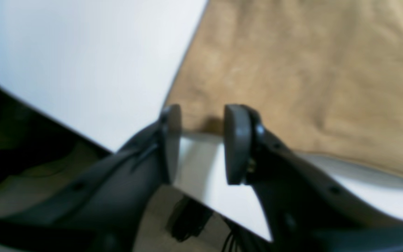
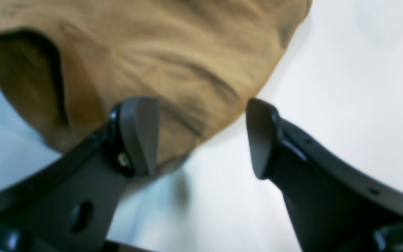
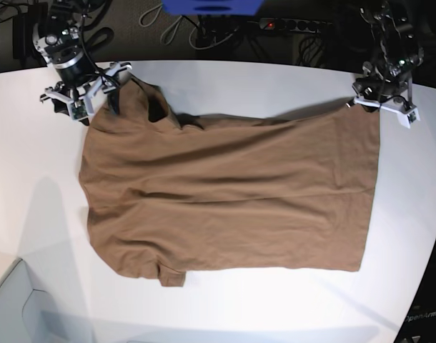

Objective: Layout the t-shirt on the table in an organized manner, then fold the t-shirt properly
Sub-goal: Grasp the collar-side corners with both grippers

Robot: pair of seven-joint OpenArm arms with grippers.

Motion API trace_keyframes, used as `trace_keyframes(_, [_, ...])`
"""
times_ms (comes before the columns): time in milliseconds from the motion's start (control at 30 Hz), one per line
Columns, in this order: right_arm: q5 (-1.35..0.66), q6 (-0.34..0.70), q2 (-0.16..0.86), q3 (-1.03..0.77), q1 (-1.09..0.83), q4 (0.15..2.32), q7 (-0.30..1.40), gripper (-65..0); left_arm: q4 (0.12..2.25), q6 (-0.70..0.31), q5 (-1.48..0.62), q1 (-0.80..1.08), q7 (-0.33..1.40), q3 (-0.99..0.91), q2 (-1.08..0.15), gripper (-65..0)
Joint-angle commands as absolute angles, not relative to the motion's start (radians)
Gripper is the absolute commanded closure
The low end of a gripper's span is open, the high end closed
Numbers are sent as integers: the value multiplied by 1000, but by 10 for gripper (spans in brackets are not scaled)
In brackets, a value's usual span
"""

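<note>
One t-shirt (image 3: 225, 196) lies spread nearly flat on the table (image 3: 225, 307), between the two claws; layout looks largely done, with a sleeve beside the right gripper (image 2: 201, 136) rumpled. No fold is made, so folding remains entirely. The left gripper (image 1: 201, 143) sits at the hem corner, jaws parted with the shirt's edge showing between them (nothing pinched). The right gripper's jaws stand spread wide over the sleeve edge, holding nothing. Count: one shirt, one table, two grippers.

Overhead base view, two close wrist views
</note>
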State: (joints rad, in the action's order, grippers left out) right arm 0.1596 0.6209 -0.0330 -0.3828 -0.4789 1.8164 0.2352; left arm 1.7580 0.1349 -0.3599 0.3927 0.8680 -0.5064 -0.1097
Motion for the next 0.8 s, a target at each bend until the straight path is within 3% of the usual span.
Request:
trace_keyframes(0, [148, 616, -28, -386, -490, 1830, 216, -396, 1776, 134, -334, 392, 862, -512, -108, -241])
trace_keyframes(133, [148, 616, -31, -386, -492, 1828, 216, -395, 1781, 133, -280, 389, 862, -512, -90, -278])
trace_keyframes(767, [148, 616, -36, -386, -533, 1831, 214, -396, 1661, 130, -277, 361, 860, -503, -99, -258])
